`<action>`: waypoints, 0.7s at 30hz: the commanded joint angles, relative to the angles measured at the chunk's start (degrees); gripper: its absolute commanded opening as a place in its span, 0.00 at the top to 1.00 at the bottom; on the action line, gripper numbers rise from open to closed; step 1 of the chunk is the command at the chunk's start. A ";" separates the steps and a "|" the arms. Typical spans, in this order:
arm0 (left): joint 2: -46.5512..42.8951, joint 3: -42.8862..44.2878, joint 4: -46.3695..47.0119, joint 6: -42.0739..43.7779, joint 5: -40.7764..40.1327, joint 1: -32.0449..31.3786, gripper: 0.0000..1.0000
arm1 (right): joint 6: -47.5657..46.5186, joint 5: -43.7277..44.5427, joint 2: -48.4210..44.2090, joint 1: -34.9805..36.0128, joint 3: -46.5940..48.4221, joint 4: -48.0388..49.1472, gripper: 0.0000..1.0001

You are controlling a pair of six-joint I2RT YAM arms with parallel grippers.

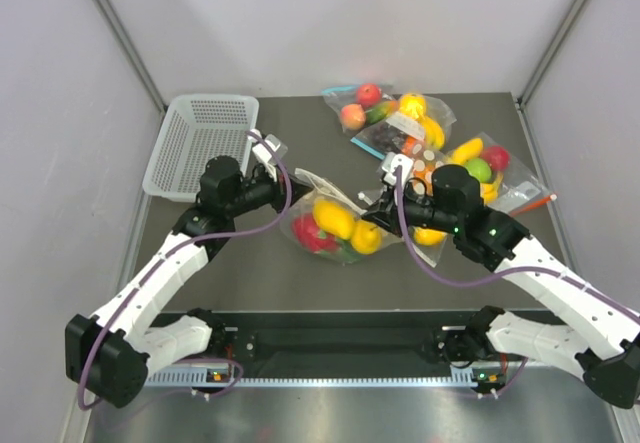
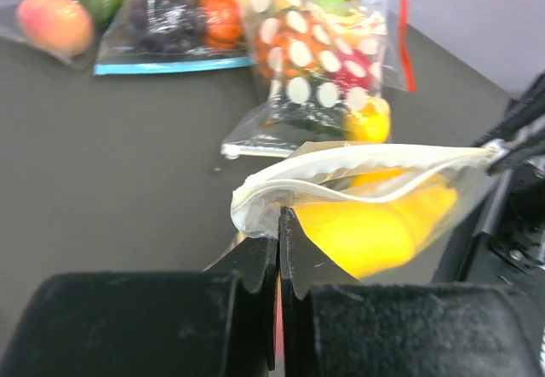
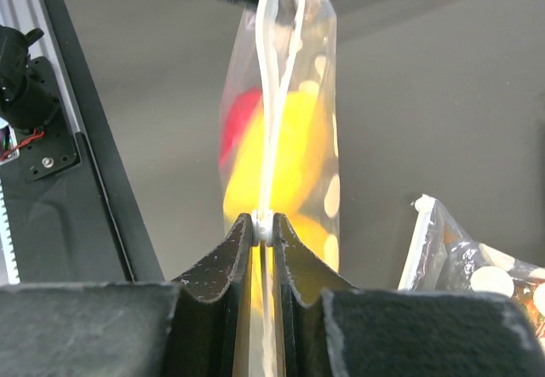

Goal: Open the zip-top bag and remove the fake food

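Observation:
The zip-top bag [image 1: 335, 225], clear with white dots, hangs stretched between my two grippers at the table's middle. The fake food shows through it: yellow pieces [image 1: 335, 218] and a red one [image 1: 310, 233]. My left gripper [image 1: 296, 187] is shut on the bag's left top corner [image 2: 278, 215]. My right gripper [image 1: 375, 210] is shut on the white zip strip at the other end [image 3: 265, 228]. In the left wrist view the bag's mouth [image 2: 358, 166] gapes a little over a yellow piece [image 2: 375, 228]. In the right wrist view the bag [image 3: 319, 79] holds yellow [image 3: 289, 156] and red [image 3: 238, 126].
A white basket [image 1: 200, 143] stands at the back left. A second dotted bag showing orange [image 1: 425, 168] lies just behind my right gripper, also in the left wrist view [image 2: 319, 62]. Clear undotted bags of toy fruit [image 1: 365, 103] [image 1: 490, 168] lie at the back right.

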 commanded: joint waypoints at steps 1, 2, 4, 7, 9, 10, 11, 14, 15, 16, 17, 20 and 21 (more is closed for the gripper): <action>-0.02 3.76 0.00 1.94 -9.28 1.85 1.00 | 1.03 0.53 -3.08 -0.73 -0.07 0.48 1.00; 0.15 4.02 -1.05 2.56 -11.55 2.03 1.00 | 1.12 0.80 -3.51 -0.65 -0.16 -0.13 1.00; 0.42 4.81 -1.32 3.09 -13.76 2.21 1.00 | 1.39 1.06 -4.30 -0.73 -0.34 -0.48 1.00; 0.68 5.34 -3.08 3.44 -17.54 2.29 1.00 | 1.39 1.68 -5.01 -0.73 -0.60 -1.62 1.00; 0.86 5.52 -3.34 3.44 -20.70 2.47 1.00 | 1.39 2.11 -5.45 -0.73 -0.78 -2.33 1.00; 0.77 5.52 -3.34 3.44 -21.76 2.47 1.00 | 1.39 2.03 -5.63 -0.73 -1.13 -2.59 1.00; 0.77 5.60 -3.52 3.44 -22.64 2.56 1.00 | 1.39 2.03 -5.71 -0.73 -1.30 -2.77 1.00; 0.77 5.87 -4.13 3.53 -24.75 2.56 1.00 | 1.47 1.86 -5.89 -0.73 -2.01 -3.03 1.00; 0.68 5.87 -4.13 3.62 -24.93 2.65 1.00 | 1.47 1.85 -5.98 -0.73 -2.27 -3.21 1.00; 0.68 5.95 -4.22 3.70 -25.46 2.65 1.00 | 1.47 1.94 -6.07 -0.73 -2.36 -3.12 1.00; 0.68 6.04 -4.40 3.79 -25.81 2.82 1.00 | 1.47 1.85 -5.98 -0.73 -2.45 -3.21 1.00; 1.21 6.66 -5.01 3.88 -26.60 3.26 1.00 | 1.65 1.85 -6.33 -0.73 -2.80 -3.38 1.00; 1.56 6.75 -5.27 3.62 -27.04 3.44 1.00 | 1.74 1.85 -6.42 -0.65 -2.97 -3.38 1.00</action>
